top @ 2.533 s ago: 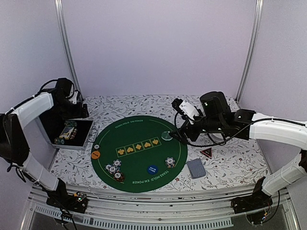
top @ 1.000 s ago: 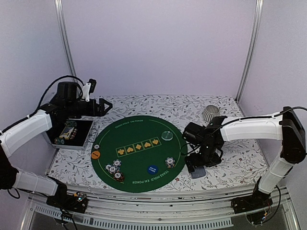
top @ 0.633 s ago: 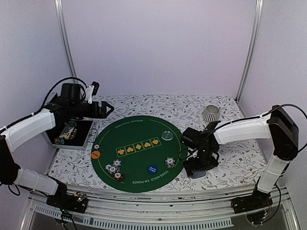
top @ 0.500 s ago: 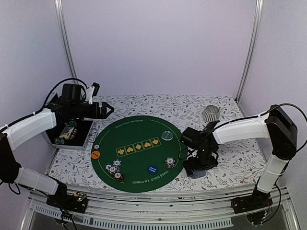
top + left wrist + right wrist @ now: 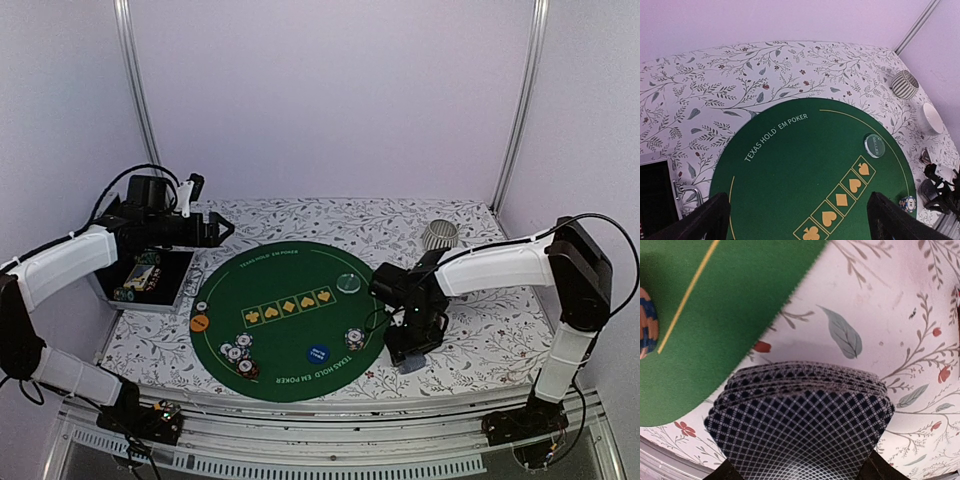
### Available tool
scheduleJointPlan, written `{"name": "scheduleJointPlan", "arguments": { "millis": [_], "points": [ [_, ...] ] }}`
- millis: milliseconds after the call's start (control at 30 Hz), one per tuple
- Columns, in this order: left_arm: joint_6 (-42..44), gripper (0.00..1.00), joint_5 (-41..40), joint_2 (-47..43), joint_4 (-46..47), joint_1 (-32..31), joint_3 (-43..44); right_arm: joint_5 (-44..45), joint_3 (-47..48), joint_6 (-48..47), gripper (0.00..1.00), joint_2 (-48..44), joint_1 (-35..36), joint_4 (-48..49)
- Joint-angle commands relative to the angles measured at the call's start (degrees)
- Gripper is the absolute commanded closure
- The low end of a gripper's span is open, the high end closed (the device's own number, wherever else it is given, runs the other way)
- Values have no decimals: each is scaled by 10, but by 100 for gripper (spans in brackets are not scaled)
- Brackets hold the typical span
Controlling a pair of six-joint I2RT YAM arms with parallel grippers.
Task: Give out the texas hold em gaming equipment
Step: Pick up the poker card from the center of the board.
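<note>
Card deck (image 5: 800, 430) flat, back up, btwn R fingers (image 5: 874, 473); long axis unclear

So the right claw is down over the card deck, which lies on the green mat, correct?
Not quite. The right claw is down over the card deck, but the deck lies on the floral cloth beside the green mat, as the right wrist view shows.

Ribbed grey cup (image 5: 438, 235) beside white bowl (image 5: 931, 118); black case (image 5: 172, 272) left.
</note>
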Motion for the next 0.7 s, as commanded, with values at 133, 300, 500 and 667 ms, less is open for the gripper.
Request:
{"name": "scheduleJointPlan", "arguments": {
  "millis": [133,300,500,667],
  "points": [
    [2,3,11,5,0,4,7,0,11,-4,50,3,16,-13],
    [9,6,11,12,-1,-5,9,5,13,-12,52,-25,20,-21],
    [3,13,44,40,-19,-80,38,43,40,-28,53,-60,30,-56],
    [-59,19,192,91,-2,-129,70,85,103,-74,56,-75,46,-66]
  ]
}}
